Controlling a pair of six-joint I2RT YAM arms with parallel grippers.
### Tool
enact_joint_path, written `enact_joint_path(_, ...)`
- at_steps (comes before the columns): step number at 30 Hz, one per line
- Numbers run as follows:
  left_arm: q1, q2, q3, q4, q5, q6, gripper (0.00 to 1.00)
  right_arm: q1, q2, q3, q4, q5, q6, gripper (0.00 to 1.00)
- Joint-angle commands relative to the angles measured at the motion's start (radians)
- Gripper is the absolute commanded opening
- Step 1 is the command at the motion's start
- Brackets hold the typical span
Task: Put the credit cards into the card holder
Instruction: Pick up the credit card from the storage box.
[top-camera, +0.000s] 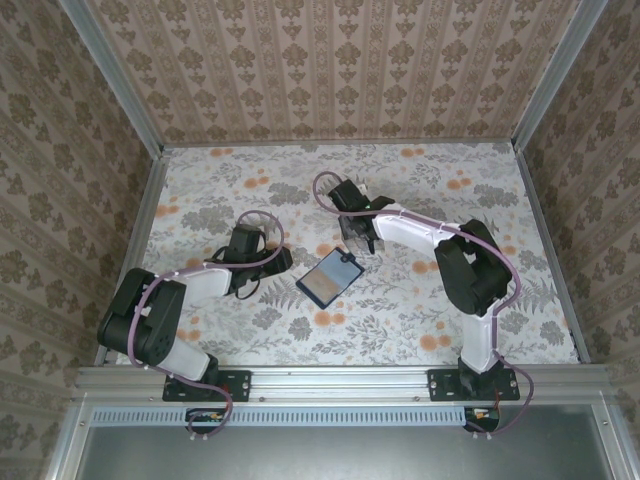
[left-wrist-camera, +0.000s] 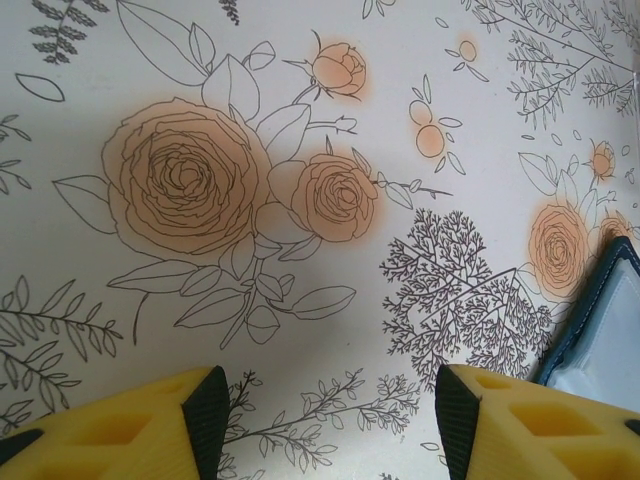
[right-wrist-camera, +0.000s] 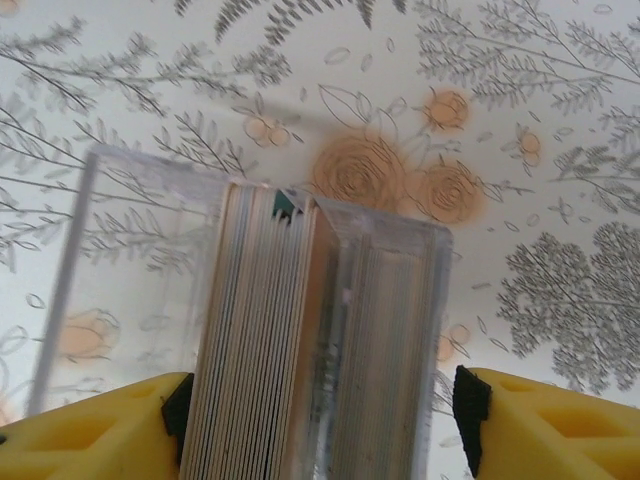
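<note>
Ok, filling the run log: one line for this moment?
left pincer open over table | right pincer astride clear card case, grip unclear | card holder lying open

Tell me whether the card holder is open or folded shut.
Open. The card holder lies spread flat, its paler blue inside facing up within a dark border.
</note>
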Motion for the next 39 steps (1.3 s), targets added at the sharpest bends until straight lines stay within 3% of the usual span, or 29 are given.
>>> enact_joint_path(1, -0.007, -0.016, 0.018, -0.048, -0.033, 0.026, 0.60, 0.011, -0.010, 0.032, -0.102, 0.132, -0.019, 0.68)
enact_joint_path(12, -0.014, -0.007, 0.028, -0.058, -0.014, 0.023, 0.60, 0.029, -0.057, 0.028, -0.096, 0.231, -0.069, 0.57)
enact_joint_path(17, -0.016, -0.005, 0.034, -0.064, -0.019, 0.026, 0.60, 0.036, -0.068, 0.015, -0.081, 0.236, -0.088, 0.42)
enact_joint_path(22, -0.020, -0.009, 0.036, -0.072, -0.028, 0.034, 0.61, 0.040, -0.065, 0.033, -0.110, 0.204, -0.095, 0.21)
enact_joint_path(25, -0.021, 0.002, 0.045, -0.081, -0.017, 0.034, 0.61, 0.040, -0.086, 0.012, -0.077, 0.156, -0.100, 0.01)
enact_joint_path(28, -0.023, 0.006, 0.048, -0.081, -0.017, 0.041, 0.61, 0.042, -0.107, 0.025, -0.114, 0.132, -0.065, 0.00)
enact_joint_path(34, -0.023, -0.015, 0.044, -0.056, 0.033, 0.044, 0.61, 0.040, -0.258, -0.069, -0.038, -0.043, -0.052, 0.00)
enact_joint_path(39, -0.062, -0.077, 0.025, -0.029, 0.062, 0.074, 0.60, 0.026, -0.415, -0.226, 0.109, -0.343, -0.123, 0.00)
